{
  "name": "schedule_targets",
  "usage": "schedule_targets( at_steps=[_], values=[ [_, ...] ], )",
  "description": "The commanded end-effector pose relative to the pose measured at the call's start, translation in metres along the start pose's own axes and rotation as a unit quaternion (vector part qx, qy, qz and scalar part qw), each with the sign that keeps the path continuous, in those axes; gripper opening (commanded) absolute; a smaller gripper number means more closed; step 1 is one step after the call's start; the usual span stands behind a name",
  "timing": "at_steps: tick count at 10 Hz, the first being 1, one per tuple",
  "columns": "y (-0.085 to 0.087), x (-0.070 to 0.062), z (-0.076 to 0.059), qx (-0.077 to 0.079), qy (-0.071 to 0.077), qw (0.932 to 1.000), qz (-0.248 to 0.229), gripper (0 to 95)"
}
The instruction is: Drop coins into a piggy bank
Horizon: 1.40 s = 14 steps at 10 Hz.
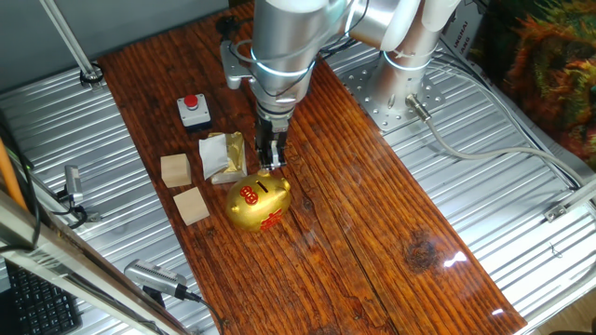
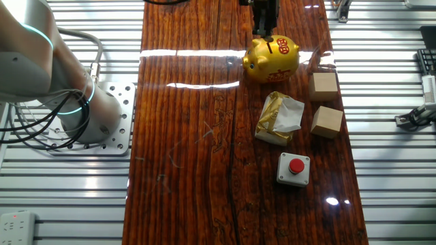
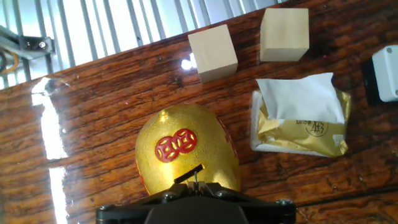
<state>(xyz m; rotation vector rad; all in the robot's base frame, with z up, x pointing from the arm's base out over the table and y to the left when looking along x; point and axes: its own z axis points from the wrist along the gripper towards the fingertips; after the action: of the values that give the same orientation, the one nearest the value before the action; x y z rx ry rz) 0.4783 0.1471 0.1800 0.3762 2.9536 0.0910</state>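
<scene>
On the wooden table [image 1: 372, 233] I see the pig [image 1: 258, 204] upright beside the wrapper [image 1: 223, 154], snout away from the cubes. My gripper [image 1: 271, 166] hovers over its slot [image 3: 188, 174]; finger state unclear.

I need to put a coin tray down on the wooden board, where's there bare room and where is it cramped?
Free: the long stretch of board between the piggy bank and the near end, and the strip along the arm-base side. Crowded: the other edge, where two wooden cubes, the foil wrapper and the red button box cluster close by the pig, with the gripper right above its slot.
</scene>
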Motion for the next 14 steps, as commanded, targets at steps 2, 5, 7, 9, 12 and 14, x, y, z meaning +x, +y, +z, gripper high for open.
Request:
schedule_targets(
  at_steps=[2, 5, 7, 9, 12, 14],
  values=[
    [0.0031, 0.0007, 0.0017, 0.01, -0.002, 0.9925, -0.122, 0.0],
    [0.0083, 0.0023, 0.0045, 0.006, 0.0, 0.9736, -0.228, 0.0],
    [0.0083, 0.0023, 0.0045, 0.006, 0.004, 0.9602, -0.279, 0.0],
    [0.0083, 0.0023, 0.0045, 0.005, 0.005, 0.9471, -0.321, 0.0],
    [0.0083, 0.0023, 0.0045, 0.006, 0.006, 0.9228, -0.385, 0.0],
    [0.0083, 0.0023, 0.0045, -0.002, 0.003, 0.9086, -0.418, 0.0]
  ],
)
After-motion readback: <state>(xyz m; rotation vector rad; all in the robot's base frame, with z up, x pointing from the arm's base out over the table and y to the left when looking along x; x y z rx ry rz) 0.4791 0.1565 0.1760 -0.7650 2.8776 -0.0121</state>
